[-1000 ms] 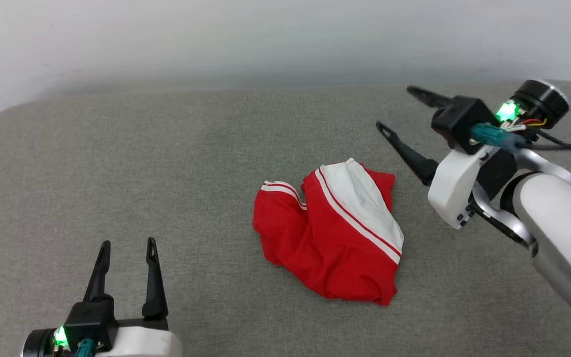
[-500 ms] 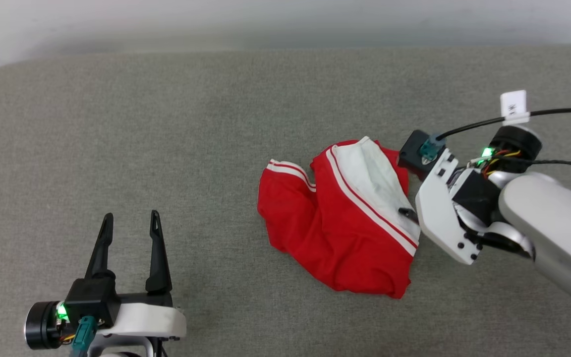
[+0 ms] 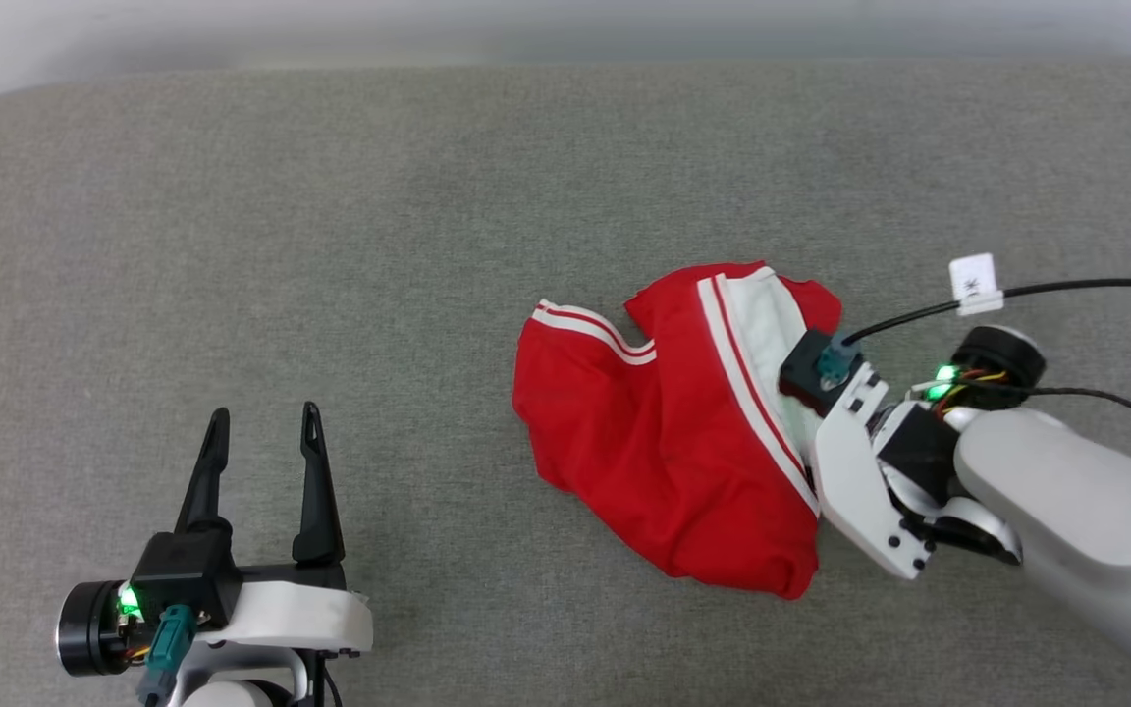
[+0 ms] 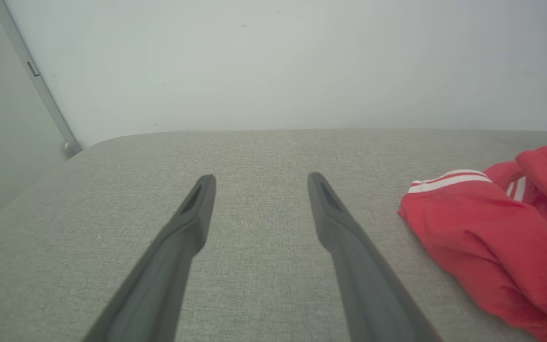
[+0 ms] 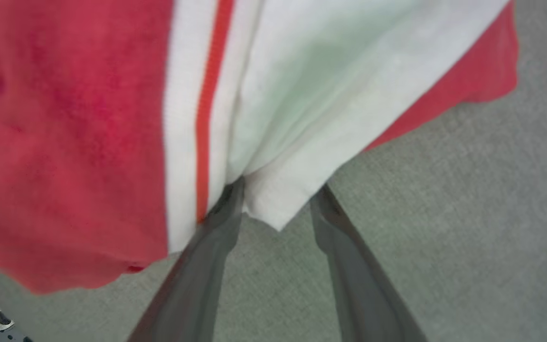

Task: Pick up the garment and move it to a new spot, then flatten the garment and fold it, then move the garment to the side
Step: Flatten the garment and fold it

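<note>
The garment lies crumpled on the grey cushioned surface, red with a white sleeve and striped trim; no number shows. In the head view my right arm reaches down onto its right edge. My right gripper straddles the white sleeve's edge, fingers still apart and their tips tucked under the cloth. My left gripper rests open at the lower left, well clear of the garment, which shows to the right of the empty left gripper in the left wrist view.
A pale wall runs along the far edge of the surface. A black cable with a white tag trails from my right wrist over the surface at the right. The surface rounds off at its far left corner.
The head camera has tilted down. My right gripper dropped from above and right of the garment onto its white sleeve edge, bunching the cloth a little. The left gripper stayed put.
</note>
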Robot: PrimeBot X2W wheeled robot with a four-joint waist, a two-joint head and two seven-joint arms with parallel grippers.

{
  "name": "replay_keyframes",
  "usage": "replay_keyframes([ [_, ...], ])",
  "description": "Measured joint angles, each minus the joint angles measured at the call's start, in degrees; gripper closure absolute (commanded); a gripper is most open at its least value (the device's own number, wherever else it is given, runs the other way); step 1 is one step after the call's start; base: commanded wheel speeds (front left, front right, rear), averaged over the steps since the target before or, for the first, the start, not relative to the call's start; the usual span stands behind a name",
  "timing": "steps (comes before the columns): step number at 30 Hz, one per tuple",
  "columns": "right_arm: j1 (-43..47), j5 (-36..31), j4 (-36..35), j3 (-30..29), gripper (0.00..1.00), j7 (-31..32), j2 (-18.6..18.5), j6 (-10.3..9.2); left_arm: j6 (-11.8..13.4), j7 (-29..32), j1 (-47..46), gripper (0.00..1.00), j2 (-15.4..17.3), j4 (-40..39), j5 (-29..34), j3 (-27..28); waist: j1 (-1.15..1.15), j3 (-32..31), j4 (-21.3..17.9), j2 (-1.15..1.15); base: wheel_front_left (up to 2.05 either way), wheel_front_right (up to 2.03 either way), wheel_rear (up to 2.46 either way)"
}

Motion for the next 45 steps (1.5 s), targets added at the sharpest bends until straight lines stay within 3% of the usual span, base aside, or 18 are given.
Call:
replay_keyframes([
  [4, 0.15, -0.58, 0.01, 0.47, 1.00, -4.31, 0.36, 0.03, -0.09, 0.00, 0.03, 0.00, 0.00, 0.76, 0.16, 0.05, 0.00, -1.04, -0.87, 0.00, 0.00, 0.00, 0.00],
  [9, -1.23, 0.88, -0.51, -0.10, 1.00, -11.73, -2.87, 0.02, -0.01, 0.00, 1.01, 0.00, -0.01, 1.08, 0.14, 0.11, 0.00, -3.42, -1.52, 0.00, 0.00, 0.00, 0.00],
  [15, 0.28, 4.79, -2.13, -7.00, 1.00, -18.92, -8.55, 0.03, 0.52, 0.00, 3.22, 0.00, -0.02, 0.88, -0.10, 0.26, 0.00, -5.99, -2.83, 0.00, 0.00, 0.00, 0.00],
  [22, 10.49, 8.49, 3.34, -15.05, 1.00, -22.69, -14.38, 0.01, 0.76, 0.00, 4.27, 0.00, -0.03, 0.21, -0.19, 0.25, 0.00, -6.88, -3.77, 0.00, 0.00, 0.00, 0.00],
  [31, 23.66, 11.52, 15.18, -20.23, 1.00, -24.57, -13.57, 0.02, 0.66, 0.00, 4.30, 0.00, -0.03, -0.09, -0.37, 0.33, 0.00, -6.23, -3.83, 0.00, 0.00, 0.00, 0.00],
  [35, 25.52, 12.07, 16.89, -21.74, 1.00, -26.03, -11.87, 0.01, 0.57, 0.00, 4.30, 0.00, -0.03, 0.23, -0.35, 0.30, 0.00, -6.31, -4.07, 0.00, 0.00, 0.00, 0.00],
  [36, 25.64, 12.14, 17.01, -22.43, 0.96, -27.33, -11.45, 0.01, 0.57, 0.00, 4.30, 0.00, -0.01, 0.34, -0.35, 0.34, 0.00, -6.40, -4.18, 0.00, 0.00, 0.00, 0.00],
  [37, 25.69, 12.12, 17.01, -23.26, 0.26, -28.94, -11.04, 0.01, 0.57, 0.00, 4.29, 0.00, -0.02, 0.41, -0.34, 0.34, 0.00, -6.52, -4.32, 0.00, 0.00, 0.00, 0.00],
  [38, 25.65, 11.74, 16.89, -23.92, 0.00, -30.31, -10.80, 0.01, 0.56, 0.00, 4.29, 0.00, -0.07, 0.48, -0.25, 0.33, 0.00, -6.69, -4.46, 0.00, 0.00, 0.00, 0.00],
  [45, 22.56, 2.80, 17.52, -31.64, 0.00, -44.58, -10.07, 0.01, -0.53, 0.00, 4.02, 0.00, 0.00, 0.64, 0.94, 1.36, 0.00, -8.12, -5.39, 0.00, 0.00, 0.00, 0.00],
])
